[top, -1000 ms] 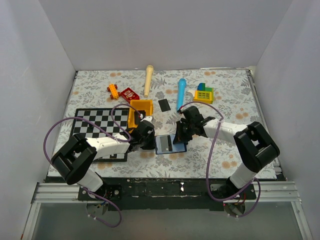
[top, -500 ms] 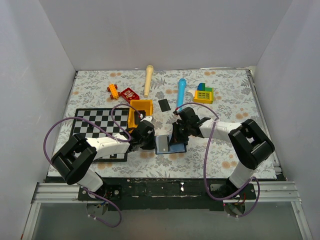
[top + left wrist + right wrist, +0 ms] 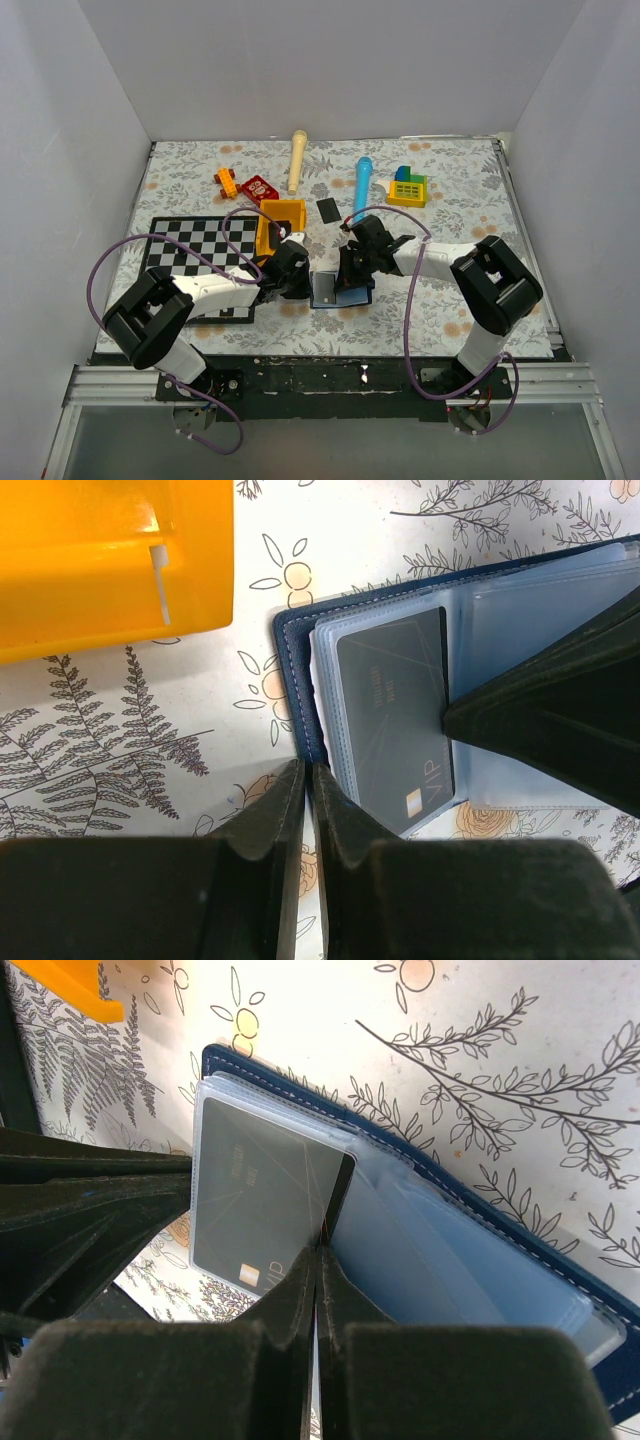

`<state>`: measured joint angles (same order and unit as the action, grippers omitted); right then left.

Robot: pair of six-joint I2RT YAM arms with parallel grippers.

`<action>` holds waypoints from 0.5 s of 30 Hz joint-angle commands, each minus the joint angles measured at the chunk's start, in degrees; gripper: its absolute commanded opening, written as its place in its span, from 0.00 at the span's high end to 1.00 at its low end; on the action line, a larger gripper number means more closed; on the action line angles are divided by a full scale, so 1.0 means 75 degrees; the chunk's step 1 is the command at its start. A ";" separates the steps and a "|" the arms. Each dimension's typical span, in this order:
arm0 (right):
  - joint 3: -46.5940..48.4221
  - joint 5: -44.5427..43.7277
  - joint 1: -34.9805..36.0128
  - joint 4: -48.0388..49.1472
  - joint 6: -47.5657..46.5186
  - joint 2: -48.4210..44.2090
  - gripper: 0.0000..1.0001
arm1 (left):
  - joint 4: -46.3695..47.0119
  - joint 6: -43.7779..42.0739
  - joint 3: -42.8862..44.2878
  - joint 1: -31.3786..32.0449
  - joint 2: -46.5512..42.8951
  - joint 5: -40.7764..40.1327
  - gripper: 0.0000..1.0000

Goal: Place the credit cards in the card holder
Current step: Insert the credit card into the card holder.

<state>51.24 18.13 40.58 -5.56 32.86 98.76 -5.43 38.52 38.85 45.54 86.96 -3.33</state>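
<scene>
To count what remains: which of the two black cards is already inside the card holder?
The VIP card, sitting in a clear pocket of the open card holder. The other card lies bare on the table, farther back.

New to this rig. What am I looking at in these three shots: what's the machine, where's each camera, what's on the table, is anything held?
These are two small robot arms, left and right, bolted to the near edge of a table covered in floral cloth. Each ends in a two-finger pincer. The wide picture comes from a fixed camera above and behind them. The two close-ups come from a camera on each wrist. On the cloth lie an open navy card holder, a chessboard, an orange bin, some toys and a loose black card. Another card sits in a clear pocket of the holder. The left pincer is closed on the holder's edge, apparently steadying it. The right pincer is shut and holds nothing; its tip presses against that card's edge.
</scene>
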 commanded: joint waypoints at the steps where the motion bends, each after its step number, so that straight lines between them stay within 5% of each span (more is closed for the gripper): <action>1: -0.0011 -0.0073 0.0144 0.0097 -0.0034 -0.0451 0.99 | 0.0092 -0.0027 -0.0047 0.0010 -0.0040 0.0011 0.94; 13: -0.0480 -0.2041 0.0133 -0.1519 -0.0339 -0.2703 0.99 | -0.0037 -0.0167 -0.0129 0.0010 -0.0438 -0.0118 0.96; 15: -0.0773 -0.2194 0.0109 -0.1520 -0.0234 -0.2808 0.88 | -0.0038 -0.0261 -0.0141 0.0010 -0.0695 -0.0130 0.95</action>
<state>48.47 6.63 41.43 -12.93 31.27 78.59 -5.21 38.22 38.15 45.54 86.02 -3.60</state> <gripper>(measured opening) 0.043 0.046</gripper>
